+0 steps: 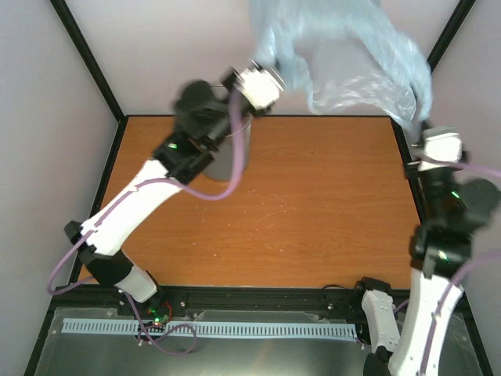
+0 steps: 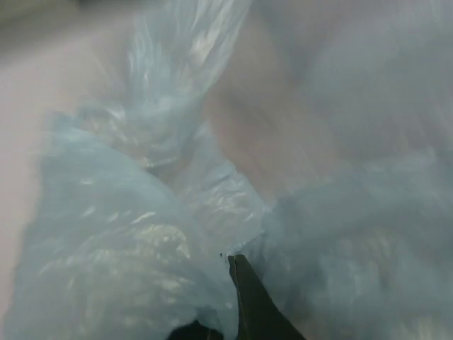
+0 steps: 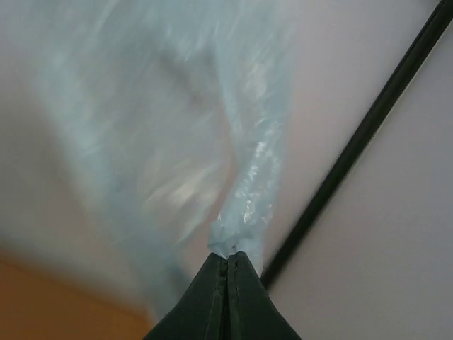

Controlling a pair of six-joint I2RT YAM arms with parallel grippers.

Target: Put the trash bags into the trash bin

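While the trash bin (image 1: 235, 160) is standing near the back of the table (image 1: 313, 211), just left of centre, half hidden behind the left arm (image 1: 149, 196), the left gripper (image 1: 266, 72) is clenching one bunched end of the pale blue trash bag (image 1: 352, 47) just above it. The film is hanging stretched in the air, probably so that it can be opened over the rim. At far right, the right gripper (image 3: 228, 258) is pinching a twisted corner, jaws pressed together.

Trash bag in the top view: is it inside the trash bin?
No, the trash bag hangs in the air between the left tool and the right tool.
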